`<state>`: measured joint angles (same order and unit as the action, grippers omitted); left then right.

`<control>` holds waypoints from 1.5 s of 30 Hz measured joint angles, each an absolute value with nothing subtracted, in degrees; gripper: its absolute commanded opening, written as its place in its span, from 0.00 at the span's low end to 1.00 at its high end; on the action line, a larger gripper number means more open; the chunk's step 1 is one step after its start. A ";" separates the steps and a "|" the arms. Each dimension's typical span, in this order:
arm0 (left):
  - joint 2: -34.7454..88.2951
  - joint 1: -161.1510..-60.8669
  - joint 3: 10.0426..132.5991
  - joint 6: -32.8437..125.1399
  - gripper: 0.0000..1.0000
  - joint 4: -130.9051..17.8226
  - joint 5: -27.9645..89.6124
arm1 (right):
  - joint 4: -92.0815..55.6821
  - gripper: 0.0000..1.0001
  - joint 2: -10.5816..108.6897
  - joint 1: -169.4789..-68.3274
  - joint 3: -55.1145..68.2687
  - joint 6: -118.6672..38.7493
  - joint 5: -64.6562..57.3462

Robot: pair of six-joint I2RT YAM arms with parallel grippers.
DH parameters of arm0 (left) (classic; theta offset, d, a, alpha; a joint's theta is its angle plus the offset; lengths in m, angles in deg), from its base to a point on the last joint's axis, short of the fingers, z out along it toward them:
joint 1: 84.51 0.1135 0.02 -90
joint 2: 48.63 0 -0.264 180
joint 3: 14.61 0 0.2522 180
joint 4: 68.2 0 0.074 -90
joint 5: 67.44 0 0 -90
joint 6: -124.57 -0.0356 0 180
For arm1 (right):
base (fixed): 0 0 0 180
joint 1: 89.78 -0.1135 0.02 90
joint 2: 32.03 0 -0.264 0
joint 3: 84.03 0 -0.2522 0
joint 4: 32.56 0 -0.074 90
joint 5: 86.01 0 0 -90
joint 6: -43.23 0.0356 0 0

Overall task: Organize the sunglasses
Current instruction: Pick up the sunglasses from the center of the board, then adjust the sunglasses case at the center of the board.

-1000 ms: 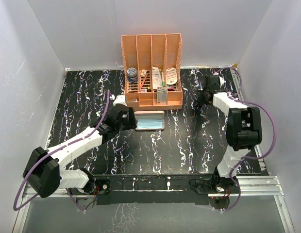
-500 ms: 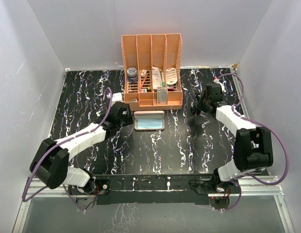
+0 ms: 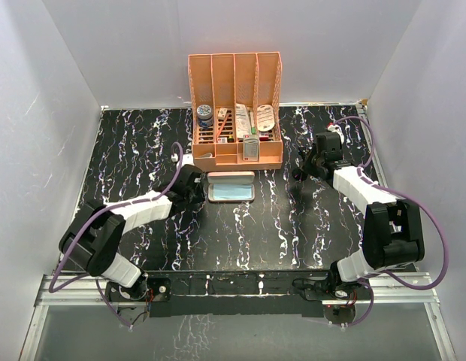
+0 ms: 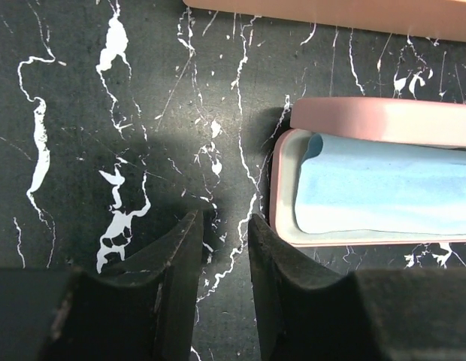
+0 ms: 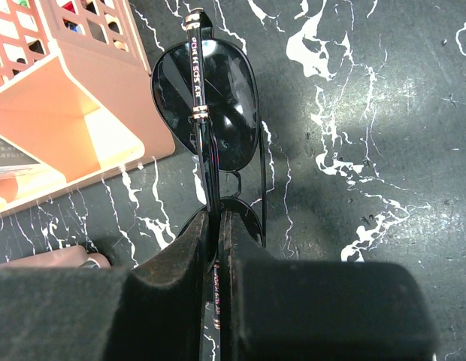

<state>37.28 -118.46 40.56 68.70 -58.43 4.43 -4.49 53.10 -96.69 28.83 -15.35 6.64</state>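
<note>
The black thin-framed sunglasses [image 5: 215,113] are folded, and my right gripper [image 5: 213,218] is shut on one temple arm, just above the black marble table and right of the orange organizer. In the top view the right gripper [image 3: 307,164] is right of the open pink case [image 3: 231,186]. The case tray [image 4: 282,188] holds the light blue cloth [image 4: 383,184], and its lid [image 4: 383,120] stands behind. My left gripper [image 4: 224,222] is low over the table just left of the case. Its jaws are a little apart with nothing between them. It also shows in the top view [image 3: 197,180].
An orange desk organizer [image 3: 237,113] with several small items stands at the back centre, directly behind the case; its corner [image 5: 60,98] is close to the sunglasses. White walls enclose the table on three sides.
My right gripper has carried the sunglasses a little leftward and nearer, away from the back right corner. My left arm has dropped lower and edged toward the left end of the case.
</note>
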 measured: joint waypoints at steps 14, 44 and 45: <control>42.04 -118.46 40.78 68.87 0.18 -60.90 6.51 | -5.47 0.00 53.10 -98.42 29.70 -15.35 6.62; 43.97 -126.81 41.15 70.53 0.00 -64.24 7.51 | -5.91 0.00 53.10 -99.91 30.64 -15.42 6.79; 43.97 -127.36 41.15 70.69 0.00 -64.24 7.19 | -5.91 0.00 53.10 -99.93 30.64 -15.42 6.82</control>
<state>43.97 -127.36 41.15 70.69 -64.24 7.19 -5.91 53.10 -99.93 30.64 -15.42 6.82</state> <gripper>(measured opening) 0.007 0.043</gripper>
